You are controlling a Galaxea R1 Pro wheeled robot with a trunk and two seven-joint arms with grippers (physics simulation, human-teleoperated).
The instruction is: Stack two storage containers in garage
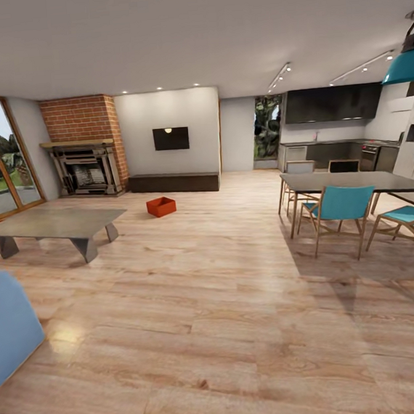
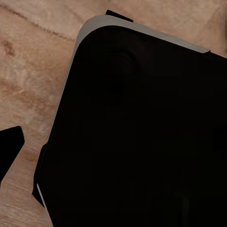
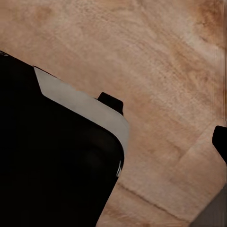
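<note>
One orange-red, straight-walled, open-topped storage container [image 1: 161, 206] sits on the light wood plank floor [image 1: 226, 304] at the far left of the living room, just before the long dark low cabinet [image 1: 174, 183] and right of the brick fireplace [image 1: 85, 147]. A grey slab table [image 1: 54, 225] stands nearer, left. Teal chairs [image 1: 340, 207] ring a dark table at right. My wrist views show smooth black housing over grainy planks; I cannot tell how my jaws stand.
</note>
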